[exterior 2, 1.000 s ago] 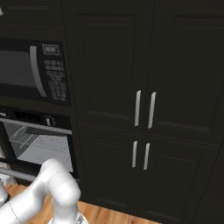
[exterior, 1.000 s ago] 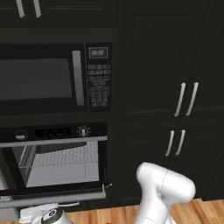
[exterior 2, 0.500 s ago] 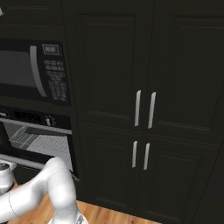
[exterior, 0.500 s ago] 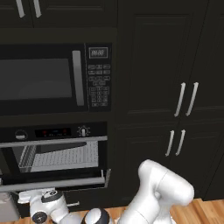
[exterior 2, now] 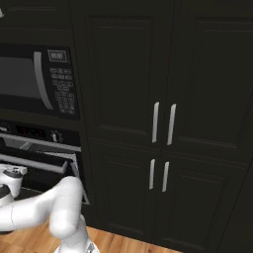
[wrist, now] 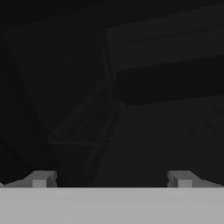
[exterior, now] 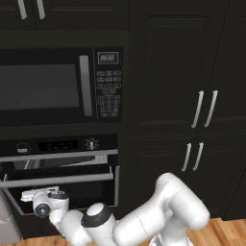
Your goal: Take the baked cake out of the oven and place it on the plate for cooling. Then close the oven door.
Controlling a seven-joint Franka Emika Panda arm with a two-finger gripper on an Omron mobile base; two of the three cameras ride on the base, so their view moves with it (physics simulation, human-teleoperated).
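From the left base view, the oven [exterior: 57, 163] sits under the microwave [exterior: 57, 86], and the oven door [exterior: 60, 180] stands only part open, tilted well up with its silver handle [exterior: 57, 180] across the front; the arm bends low and its white hand [exterior: 45, 202] sits just below that handle, at the door's outer face. In the right base view the same door [exterior 2: 44, 165] leans out from the dark cabinet front, a narrow gap at its top, and the hand [exterior 2: 7, 180] is close under the bar at the picture's left edge. In the hand view the tool [wrist: 111, 178] has its two tips spread wide with nothing between them, looking into dim black panels and faint wire rack lines [wrist: 92, 127]. The baked cake I cannot make out anywhere, nor a plate; whether it is in or out I cannot tell. My guess is the door-closing step is in hand, and the next move calls for a steady upward push on the panel until it seats flush, without snagging the handle
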